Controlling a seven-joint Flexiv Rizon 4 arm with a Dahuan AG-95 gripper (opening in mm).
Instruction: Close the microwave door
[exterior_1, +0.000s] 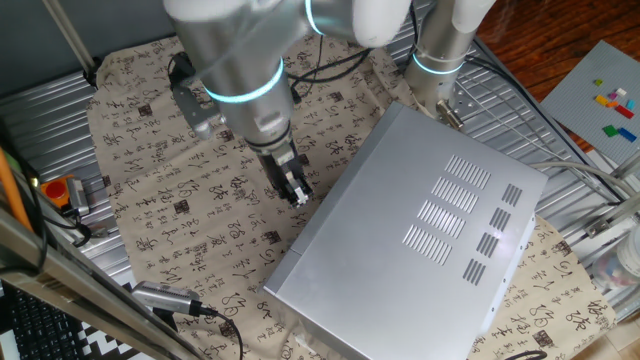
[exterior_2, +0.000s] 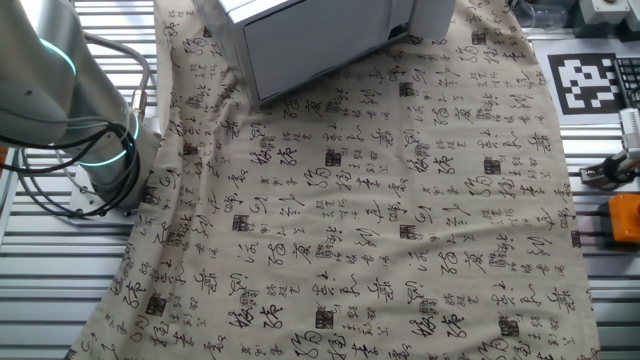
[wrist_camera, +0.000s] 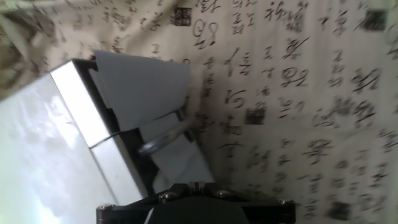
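Observation:
The microwave (exterior_1: 430, 220) is a large silver box with vent slots, standing on the patterned cloth; it also shows at the top of the other fixed view (exterior_2: 250, 12). The microwave door (exterior_2: 320, 45) lies flat or nearly flat against the front, with a thin dark gap at its right end. In the hand view the door (wrist_camera: 143, 84) is a grey panel with a curved handle (wrist_camera: 163, 140) below it. My gripper (exterior_1: 295, 190) hangs just in front of the door's face, fingers together and holding nothing. I cannot tell whether it touches the door.
The printed cloth (exterior_2: 380, 220) covers the table. The arm's base (exterior_2: 100, 170) stands at the cloth's left edge. An orange part (exterior_1: 60, 190) and a cabled camera (exterior_1: 165, 298) sit by one edge. A grey brick plate (exterior_1: 600, 90) and a tag (exterior_2: 590, 80) lie off the cloth.

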